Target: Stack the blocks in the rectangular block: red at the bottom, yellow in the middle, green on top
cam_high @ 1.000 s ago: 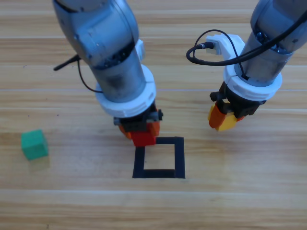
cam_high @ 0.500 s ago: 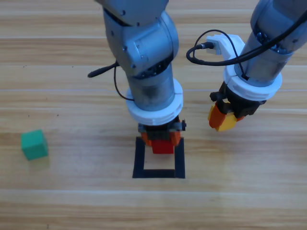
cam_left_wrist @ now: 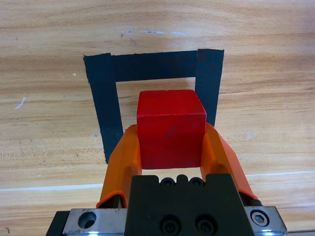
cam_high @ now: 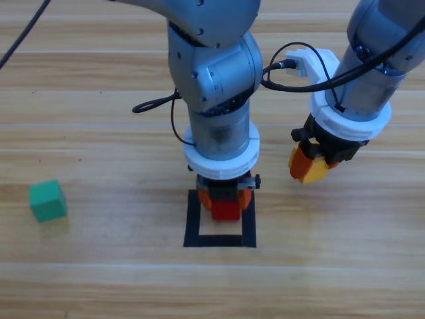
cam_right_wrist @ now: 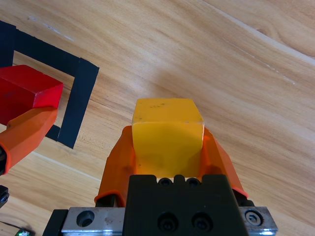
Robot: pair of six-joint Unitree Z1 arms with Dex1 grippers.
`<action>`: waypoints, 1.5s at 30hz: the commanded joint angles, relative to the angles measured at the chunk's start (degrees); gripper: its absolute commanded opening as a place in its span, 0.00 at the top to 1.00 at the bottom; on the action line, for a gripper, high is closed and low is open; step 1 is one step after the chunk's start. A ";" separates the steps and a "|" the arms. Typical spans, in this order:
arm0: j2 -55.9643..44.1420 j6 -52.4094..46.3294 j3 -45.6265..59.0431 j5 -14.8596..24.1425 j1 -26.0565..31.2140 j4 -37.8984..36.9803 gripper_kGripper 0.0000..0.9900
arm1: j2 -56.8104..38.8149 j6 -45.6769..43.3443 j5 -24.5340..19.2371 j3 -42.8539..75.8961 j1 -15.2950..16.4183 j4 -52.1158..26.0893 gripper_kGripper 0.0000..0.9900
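— Since a second ago the left arm has swung across from the tape square's upper-left corner to right over it, and the red cube has come along; the right arm hasn't budged.

— So where's the red one sitting now?

— Clamped between the jaws of the left gripper, over the square's upper half. In the left wrist view the cube hangs just past the hollow centre, with the far tape bar beyond it and a side strip on either hand. Whether it's touching the wood or hanging a little above, I can't quite tell from up here.

— And the yellow?

— The right gripper has it pinched, yellow cube held off the table, up and to the right of the square, well clear of the tape. The green cube lies loose on the wood, far out to the square's left.

— What does the next bit depend on, then?

— I'd say the hollow's centre lies behind the red cube, toward the near side, so it wants easing back to the middle before letting go. After that the right arm is the nearer one, and its yellow lies to the square's right, so it comes in from that side.
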 commanded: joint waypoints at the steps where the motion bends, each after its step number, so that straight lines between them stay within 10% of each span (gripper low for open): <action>1: 2.76 -1.06 -0.09 0.49 -1.16 0.51 0.94 | -3.11 0.47 -0.50 1.59 -1.09 -0.88 1.00; 45: 2.32 -2.73 2.02 0.92 -3.00 0.77 0.94 | -3.11 -0.15 -0.50 1.67 -1.09 -0.88 1.00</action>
